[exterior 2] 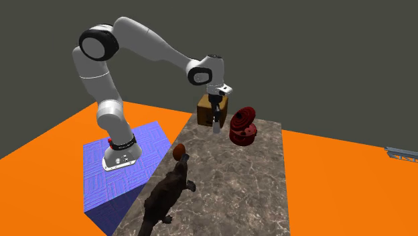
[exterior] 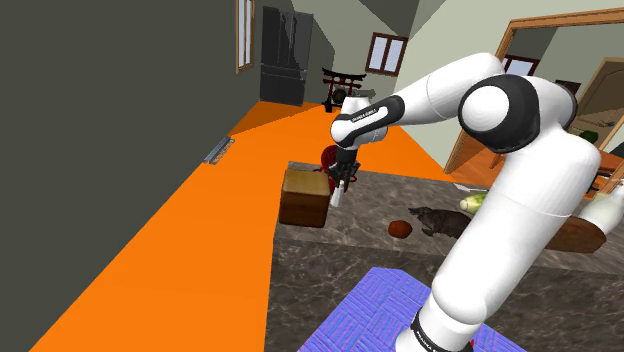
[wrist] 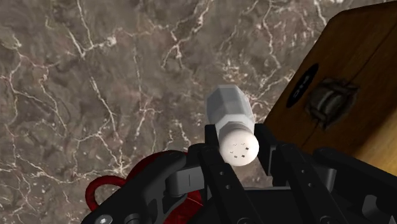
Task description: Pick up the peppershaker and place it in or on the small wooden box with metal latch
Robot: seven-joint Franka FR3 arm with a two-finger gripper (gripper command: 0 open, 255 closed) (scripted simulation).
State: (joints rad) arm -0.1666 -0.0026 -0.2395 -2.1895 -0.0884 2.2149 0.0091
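Over table (exterior: 360, 262), just beside box (exterior: 303, 197): end effector (wrist: 238, 153) clamped on shaker (wrist: 230, 114). The shaker is white, holed cap up, hanging clear of the stone by the box's latch (wrist: 326, 102) face. Lid looks shut, so the shaker likely goes on top.

Risks, my read:
- A low carry clips the box wall and knocks the shaker askew.
- Grip sits high near the cap, so the body may swing or slip.
- Narrow base may topple on release.
- Red pot (exterior 2: 242, 125) is near and easily bumped.

Room: orange floor (exterior: 170, 250), grey walls. Table is dark veined stone; looks hard and slick.

No legible text, faint arm mark (exterior: 372, 113) perhaps lettering
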